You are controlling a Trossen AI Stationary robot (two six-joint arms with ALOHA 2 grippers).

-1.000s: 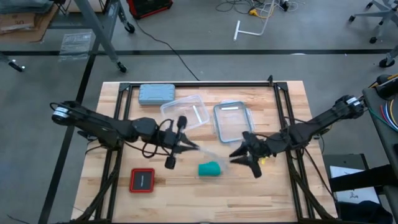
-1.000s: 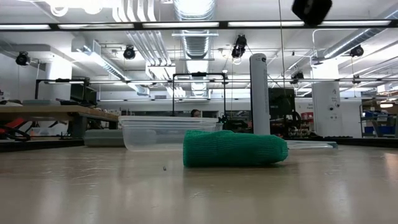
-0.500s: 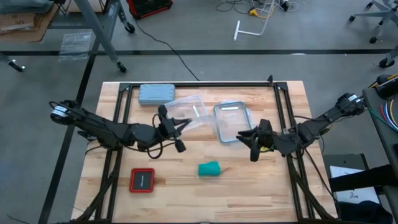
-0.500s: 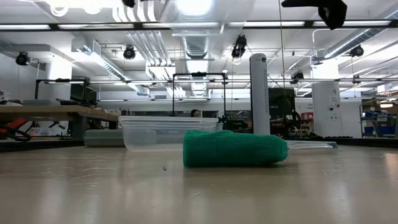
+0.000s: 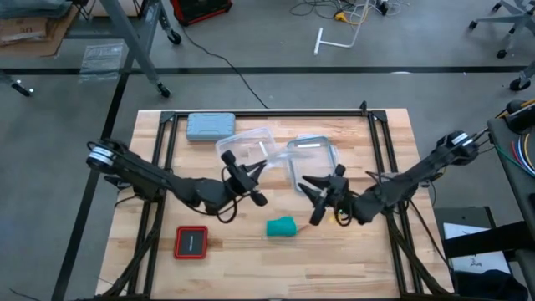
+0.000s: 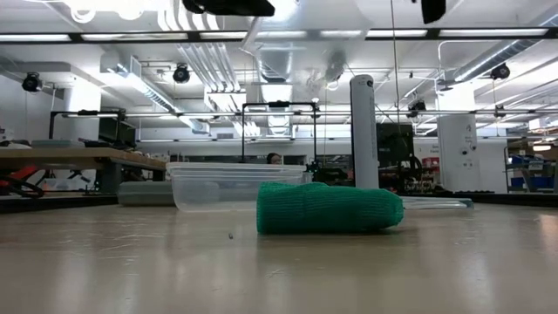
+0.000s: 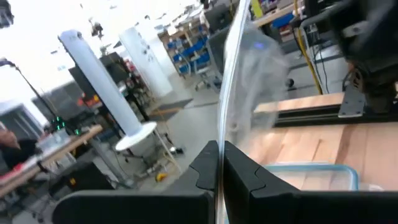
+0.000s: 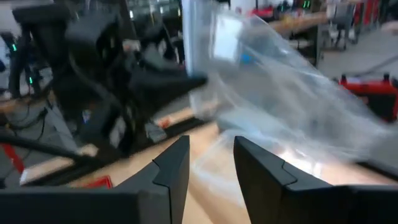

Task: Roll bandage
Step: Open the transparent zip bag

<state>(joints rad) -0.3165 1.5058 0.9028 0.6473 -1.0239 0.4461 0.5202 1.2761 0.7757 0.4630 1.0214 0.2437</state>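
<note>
Although the bench [image 5: 376, 251] carries clear containers [image 5: 311, 159], a grey-blue case [image 5: 211, 125] and a red-edged block [image 5: 191, 242], the teal bandage [image 5: 282, 227] lies already rolled near the middle, untouched and apart from both arms. Above it, the left gripper [image 7: 217, 163] has its fingers pressed together on the edge of a clear plastic bag [image 7: 249, 87], while the right gripper [image 8: 211, 163] faces that bag with fingers spread and nothing between them. My worry is that the limp, see-through bag could slip or fold shut before the right fingers catch its other edge, leaving no opening for the roll.
</note>
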